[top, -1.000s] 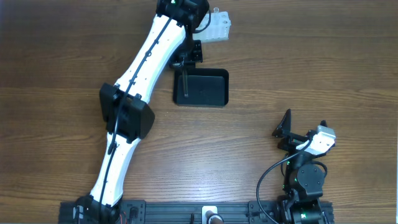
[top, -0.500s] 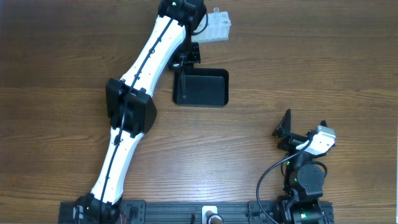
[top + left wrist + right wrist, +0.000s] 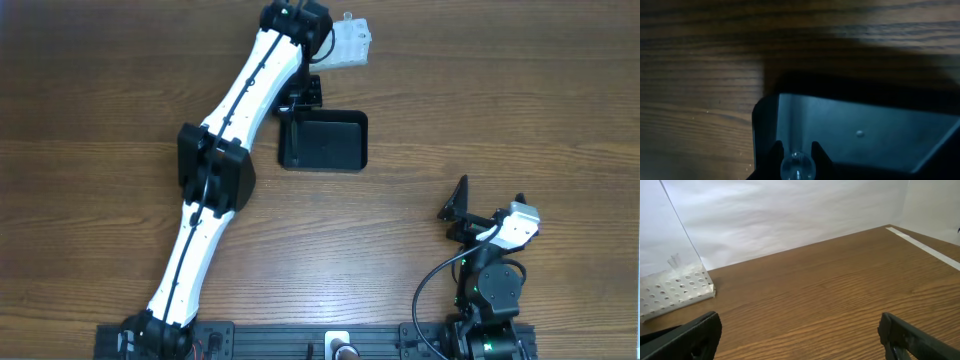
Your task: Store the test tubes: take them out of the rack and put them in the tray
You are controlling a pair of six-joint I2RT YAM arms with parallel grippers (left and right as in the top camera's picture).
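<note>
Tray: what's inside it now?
The left gripper holds one tube over the tray's left end, hiding that corner; no tube lies on the visible floor.

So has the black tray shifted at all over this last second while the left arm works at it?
No. In the top view the tray keeps the same spot, with the same gap to the white rack as before.

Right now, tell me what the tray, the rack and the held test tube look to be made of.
Tray: black, likely moulded plastic; smooth inner floor with a dull sheen and rounded corners.
Rack: white, probably plastic, matte; its top is a grid of punched holes.
Test tube: clear, with a bright highlight on its rounded end; glass or clear plastic, cannot tell which.
</note>
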